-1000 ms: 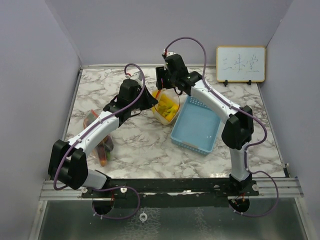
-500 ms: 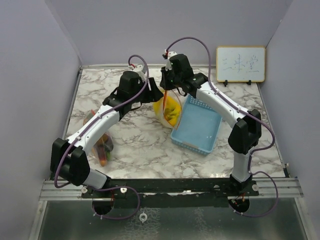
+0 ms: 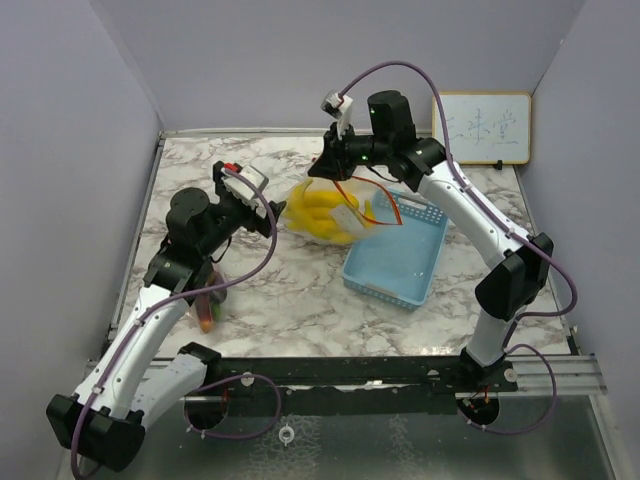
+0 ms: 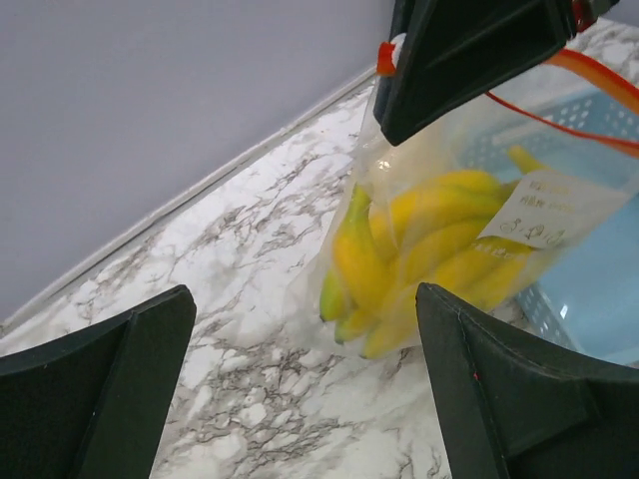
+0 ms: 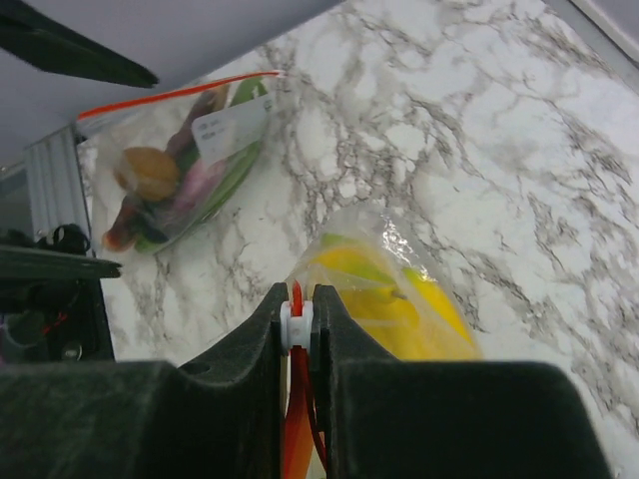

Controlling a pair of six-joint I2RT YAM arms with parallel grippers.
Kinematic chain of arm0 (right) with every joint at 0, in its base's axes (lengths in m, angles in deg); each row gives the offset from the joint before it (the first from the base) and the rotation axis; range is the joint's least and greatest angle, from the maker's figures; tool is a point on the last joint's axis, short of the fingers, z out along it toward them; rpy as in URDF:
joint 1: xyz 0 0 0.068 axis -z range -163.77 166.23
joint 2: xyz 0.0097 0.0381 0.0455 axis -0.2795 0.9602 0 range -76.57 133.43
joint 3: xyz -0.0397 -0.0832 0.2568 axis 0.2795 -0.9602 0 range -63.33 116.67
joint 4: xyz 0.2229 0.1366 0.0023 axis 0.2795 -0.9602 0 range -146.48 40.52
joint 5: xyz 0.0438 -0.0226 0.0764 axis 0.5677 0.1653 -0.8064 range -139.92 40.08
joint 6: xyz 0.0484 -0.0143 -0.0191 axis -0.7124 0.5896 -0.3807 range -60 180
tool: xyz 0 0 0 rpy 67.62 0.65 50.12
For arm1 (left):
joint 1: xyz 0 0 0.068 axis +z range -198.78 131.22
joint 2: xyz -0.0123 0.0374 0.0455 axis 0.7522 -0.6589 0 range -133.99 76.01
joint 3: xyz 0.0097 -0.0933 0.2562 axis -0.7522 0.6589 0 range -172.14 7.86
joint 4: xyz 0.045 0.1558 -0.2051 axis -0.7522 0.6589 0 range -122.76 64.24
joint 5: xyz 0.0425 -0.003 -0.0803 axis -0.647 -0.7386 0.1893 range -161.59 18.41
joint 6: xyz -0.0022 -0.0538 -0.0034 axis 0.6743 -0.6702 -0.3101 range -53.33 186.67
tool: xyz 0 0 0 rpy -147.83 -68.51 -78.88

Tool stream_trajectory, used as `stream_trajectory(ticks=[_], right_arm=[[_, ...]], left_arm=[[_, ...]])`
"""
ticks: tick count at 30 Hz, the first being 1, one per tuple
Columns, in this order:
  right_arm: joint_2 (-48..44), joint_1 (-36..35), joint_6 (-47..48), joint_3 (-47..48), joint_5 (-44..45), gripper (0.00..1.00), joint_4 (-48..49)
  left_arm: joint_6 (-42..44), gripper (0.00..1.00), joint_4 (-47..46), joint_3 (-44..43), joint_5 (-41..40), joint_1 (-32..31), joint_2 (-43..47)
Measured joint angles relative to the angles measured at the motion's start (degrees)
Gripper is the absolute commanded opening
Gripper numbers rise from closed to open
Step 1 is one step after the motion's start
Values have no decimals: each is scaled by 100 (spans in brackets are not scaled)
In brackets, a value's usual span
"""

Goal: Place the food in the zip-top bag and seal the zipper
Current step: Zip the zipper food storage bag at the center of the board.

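Withdrawn leftward over the marble worktop (image 3: 290, 290), the left arm's fingers (image 4: 110, 389) gape apart, empty; the clear zip-top bag of yellow bananas (image 3: 322, 212) hangs ahead of them, its orange zipper strip (image 5: 297, 434) clamped between the right arm's fingers (image 5: 240, 349).

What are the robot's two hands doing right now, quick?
Left gripper: open, holding nothing.
Right gripper: closed on the zip-top bag at its zipper.

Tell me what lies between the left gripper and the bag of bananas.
Only a bare stretch of marble table. The left wrist view shows it: the open left gripper faces the bag of bananas with nothing in between.
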Motion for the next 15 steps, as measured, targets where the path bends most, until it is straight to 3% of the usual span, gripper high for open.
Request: stream_trajectory(ticks=[6,15], right_arm=[[-42,-2,424,-2,-1093,3,-186],[-42,-4,588,-92,-2218,4,-584]], left_arm=[[337,91,-236,376,1036,83,-111],[122,90,-704,503,1832,83,-321]])
